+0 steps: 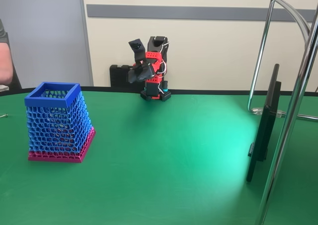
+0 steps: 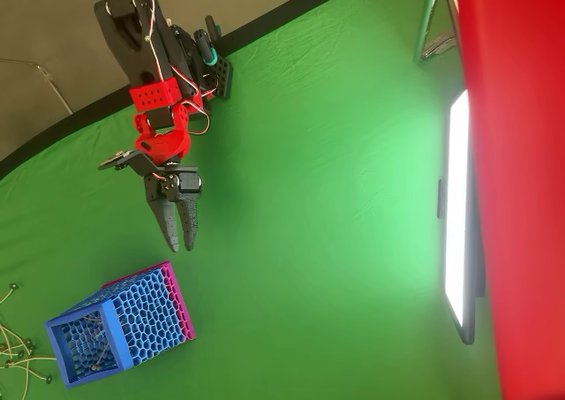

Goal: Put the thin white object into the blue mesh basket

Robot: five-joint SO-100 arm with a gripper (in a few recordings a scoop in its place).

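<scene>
The blue mesh basket (image 1: 55, 123) stands upright on the green table at the left, with a blue rim and a magenta base. From above, the basket (image 2: 119, 325) is at the lower left. Several thin white sticks (image 2: 16, 351) with small dark heads lie on the table left of it; one tip shows in the fixed view (image 1: 3, 115). A thin pale line shows inside the basket, but I cannot tell what it is. My gripper (image 2: 182, 244) hangs over the table above the basket in the overhead view, fingers partly open, holding nothing. In the fixed view the gripper (image 1: 136, 76) is folded at the back.
A dark monitor (image 1: 263, 128) stands on edge at the right, beside chrome stand tubes (image 1: 293, 111). A person's arm (image 1: 5, 61) shows at the left edge. The black-and-red arm base (image 2: 150, 64) sits at the table's back edge.
</scene>
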